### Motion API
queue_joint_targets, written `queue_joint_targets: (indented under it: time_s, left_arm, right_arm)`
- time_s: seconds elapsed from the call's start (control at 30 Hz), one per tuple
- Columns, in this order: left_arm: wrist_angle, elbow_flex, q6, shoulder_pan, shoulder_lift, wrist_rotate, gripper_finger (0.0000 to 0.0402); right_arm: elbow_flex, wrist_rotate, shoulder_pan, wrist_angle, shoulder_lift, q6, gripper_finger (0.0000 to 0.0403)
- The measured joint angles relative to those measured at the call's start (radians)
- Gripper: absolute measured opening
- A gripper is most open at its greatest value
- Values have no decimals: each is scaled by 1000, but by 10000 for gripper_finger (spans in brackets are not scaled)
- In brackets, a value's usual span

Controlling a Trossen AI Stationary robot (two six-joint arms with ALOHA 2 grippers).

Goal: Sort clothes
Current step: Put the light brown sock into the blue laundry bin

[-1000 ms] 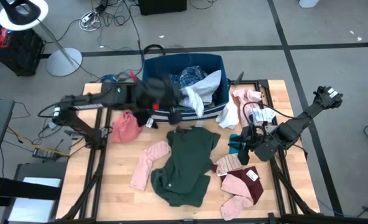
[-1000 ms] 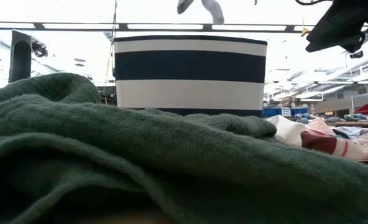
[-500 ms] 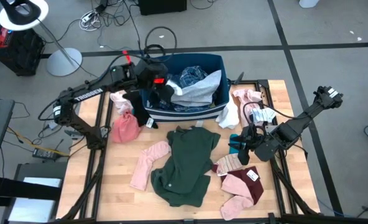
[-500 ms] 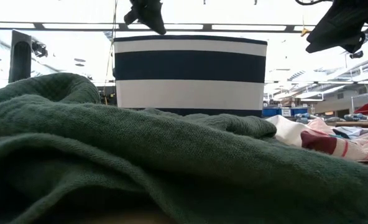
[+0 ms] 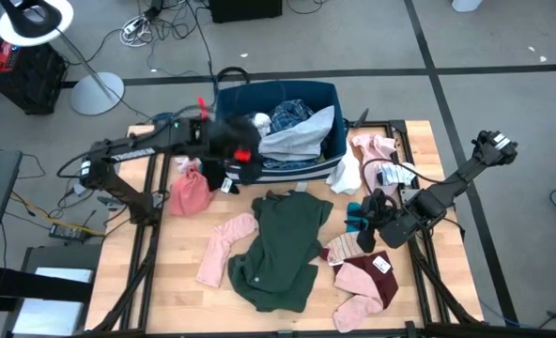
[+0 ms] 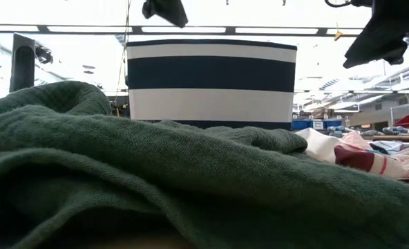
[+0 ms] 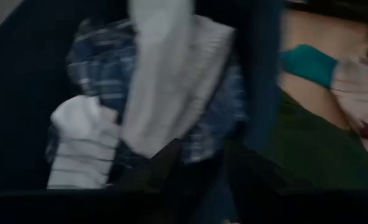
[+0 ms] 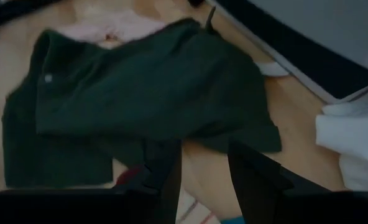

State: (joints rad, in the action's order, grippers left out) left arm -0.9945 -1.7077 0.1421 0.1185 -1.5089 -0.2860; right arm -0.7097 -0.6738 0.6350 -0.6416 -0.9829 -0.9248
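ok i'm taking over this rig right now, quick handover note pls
Left gripper: open, empty, at the bin's left front edge.
Right gripper: open, empty, hovering over the table's right side.
Done: plaid shirt, a light grey garment and a white item lie in the bin.
Left: dark green top, pink pieces, maroon item and white ones on the table.

Shirt [image 5: 287, 117] in bin [image 5: 330, 94], top [image 5: 283, 239] before

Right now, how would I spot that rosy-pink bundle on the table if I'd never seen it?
Find the dark blue bin at the table's far edge. The pink bundle lies beside its left corner, under the left arm. Unlike the flat pale pink piece nearer the front, it's bunched into a lump.
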Motion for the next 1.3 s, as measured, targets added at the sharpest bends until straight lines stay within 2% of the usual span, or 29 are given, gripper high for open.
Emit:
queue_joint_targets:
  time_s: [0.23,0.33,0.43,0.67,0.9,1.07,1.3]
  left_arm:
    - [19,29,59,-267,1,-126,124]
    - [90,99,75,-357,3,-167,118]
    - [179,212,98,-420,11,-165,110]
    - [455,523,193,-469,85,-141,95]
    - [649,732,258,-488,164,-110,94]
    - [748,820,278,-488,192,-112,94]
    - [746,831,282,-488,193,-113,94]
  right_arm:
    - [0,112,0,-22,-41,-37,132]
    - [0,164,-2,-63,-80,-109,132]
    - [0,227,-2,-128,-129,-210,132]
    - [0,306,-16,-254,-195,-428,132]
    - [0,311,-23,-253,-262,-465,132]
    - [0,334,-23,-250,-334,-489,132]
    - [1,441,-4,-164,-429,-477,130]
